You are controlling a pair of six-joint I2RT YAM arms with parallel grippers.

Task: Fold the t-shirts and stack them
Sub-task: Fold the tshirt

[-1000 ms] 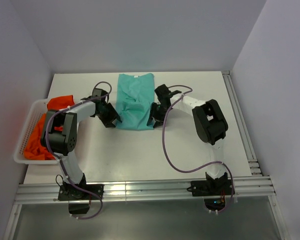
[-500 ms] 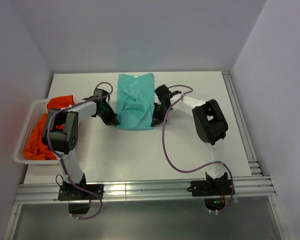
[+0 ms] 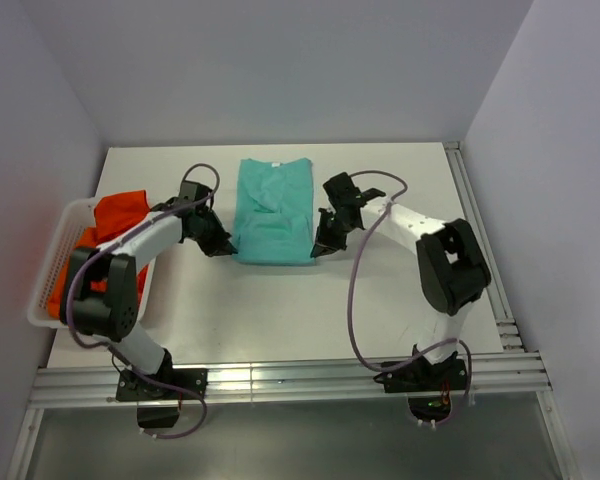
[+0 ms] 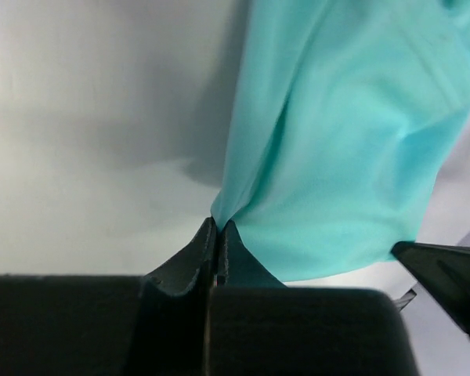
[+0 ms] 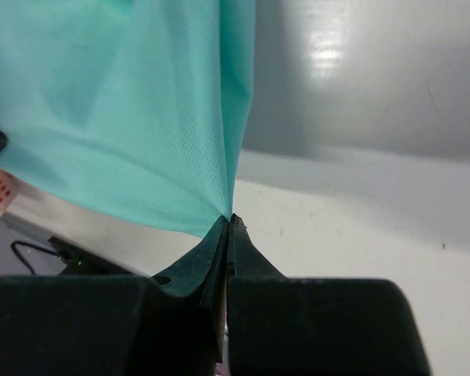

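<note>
At the left edge of the table, a white slatted basket holds the orange-red t-shirts in a crumpled heap, with one fold rising over its far rim. Only the top view shows them plainly. The right wrist view catches just a sliver of orange at its left border.

Just right of the basket, the left gripper sits at the near left corner of the teal t-shirt. From above its fingers are too small to judge. The left wrist view shows them pressed together, with a pinch of the teal hem caught between the tips. The cloth fans away from that point in taut folds and casts a shadow on the table.

The teal t-shirt lies mid-table, nearer the far edge, with its neck toward that edge and its sides running nearly straight. Its small white neck label shows only in the top view.

At the shirt's near right corner is the right gripper. The right wrist view shows its fingers clamped to a thin seam on the very corner of the cloth, close enough that the fine mesh weave can be seen, which neither other view shows. A purple cable loops from the right arm toward the near edge, and only the top view shows it.
</note>
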